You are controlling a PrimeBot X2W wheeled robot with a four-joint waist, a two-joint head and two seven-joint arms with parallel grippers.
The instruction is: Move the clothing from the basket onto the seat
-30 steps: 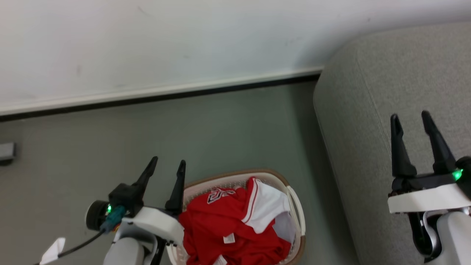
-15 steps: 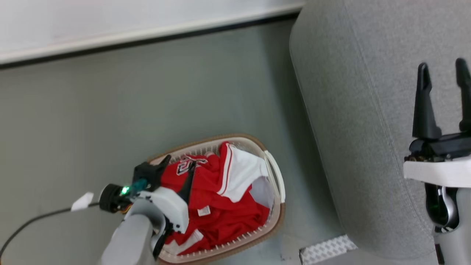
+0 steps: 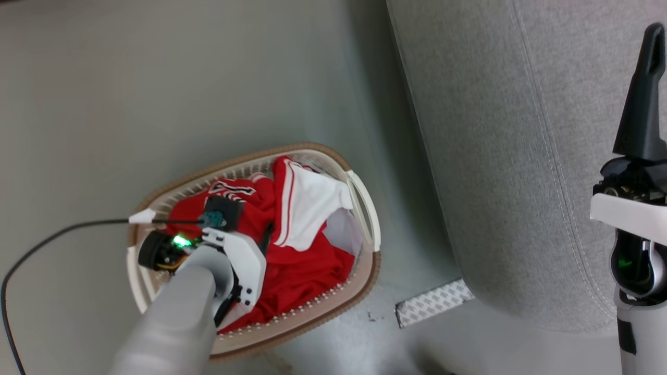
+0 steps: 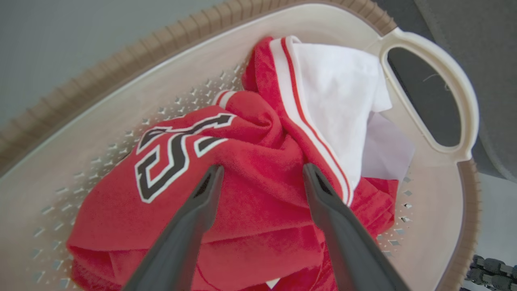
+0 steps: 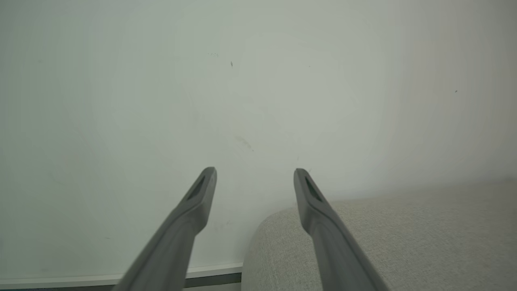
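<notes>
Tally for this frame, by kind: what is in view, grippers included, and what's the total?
Baskets: 1, the basket
Seats: 1, the seat
Clothing heaps: 1, the clothing; separate garments cannot be counted
Grippers: 2, left gripper and right gripper, both open
Floor strips: 1, the patterned strip
Cables: 1, the black cable
Total: 7

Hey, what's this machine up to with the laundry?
The robot is about to move laundry from a basket to a seat. Its left pincer hangs open just over the red clothing, which lies piled in the white basket; nothing is gripped yet. Its right pincer is open and empty, beside the grey seat.
</notes>
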